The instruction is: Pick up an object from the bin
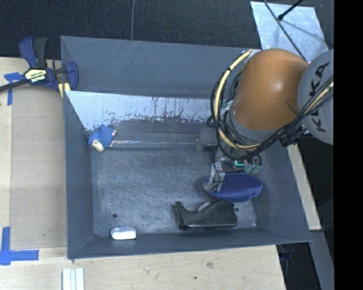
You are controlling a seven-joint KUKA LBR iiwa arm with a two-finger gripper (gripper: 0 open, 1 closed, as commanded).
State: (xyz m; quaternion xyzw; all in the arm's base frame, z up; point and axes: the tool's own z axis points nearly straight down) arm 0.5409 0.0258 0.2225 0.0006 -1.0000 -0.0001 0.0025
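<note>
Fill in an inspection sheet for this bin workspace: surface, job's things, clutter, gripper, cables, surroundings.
Surface: grey metal bin, floor scuffed, dark streaks on its pale far wall.
Job's things: dark blue flat oval object at right centre, below the gripper; contact cannot be told.
Clutter: black angular object just in front of the oval; small white oblong piece at front left; small blue and yellow toy at back left.
Grippers: gripper low at the oval's left end, under the orange cover.
Cables: black and yellow cables looped round the cover.
Surroundings: dark floor behind the bin.
</note>
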